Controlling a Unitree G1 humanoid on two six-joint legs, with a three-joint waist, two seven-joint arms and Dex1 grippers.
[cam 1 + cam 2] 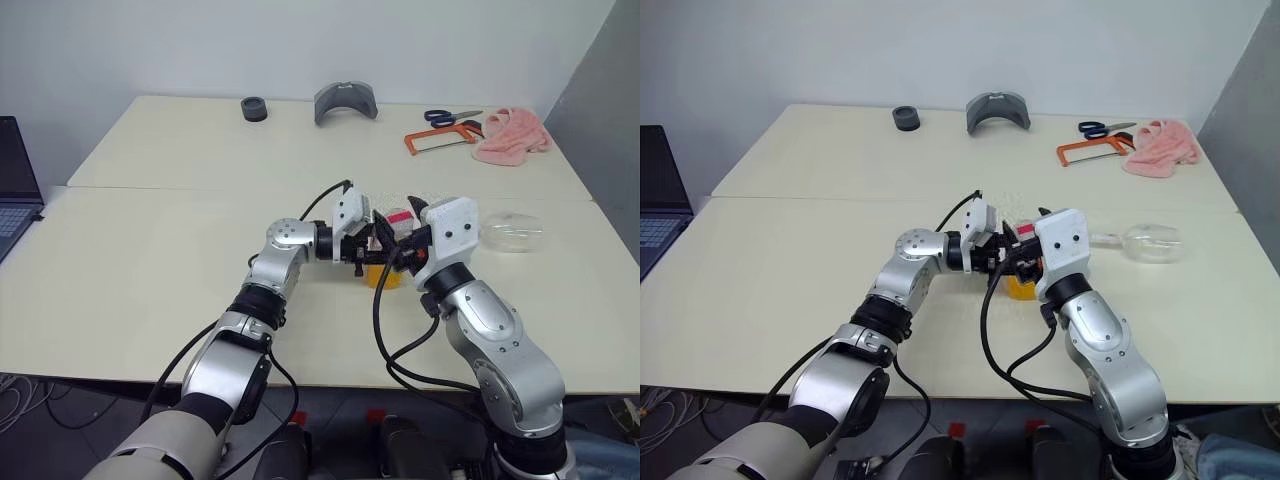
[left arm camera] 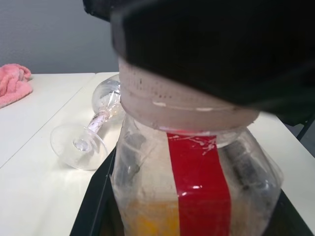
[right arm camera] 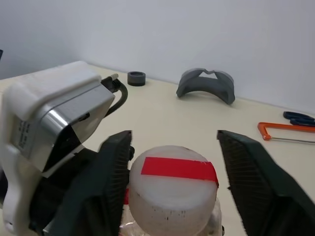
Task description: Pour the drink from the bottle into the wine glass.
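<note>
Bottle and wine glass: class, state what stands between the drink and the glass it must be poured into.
The cap is on the bottle, sealing in the drink. The wine glass lies on its side, apart from the bottle.

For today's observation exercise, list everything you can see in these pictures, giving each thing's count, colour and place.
bottle: one, clear with red strip and whitish cap, mid-table, gripped by the left hand
drink: orange-yellow, low in the bottle
wine glass: one, clear, lying on its side right of the bottle
table: cream
roll: one, dark, far edge
curved part: one, grey, far edge
hacksaw: one, orange, far right
scissors: one pair, blue-handled, far right
cloth: one, pink, far right
laptop: one, dark, left edge
left hand: shut on the bottle
right hand: fingers either side of the cap
</note>
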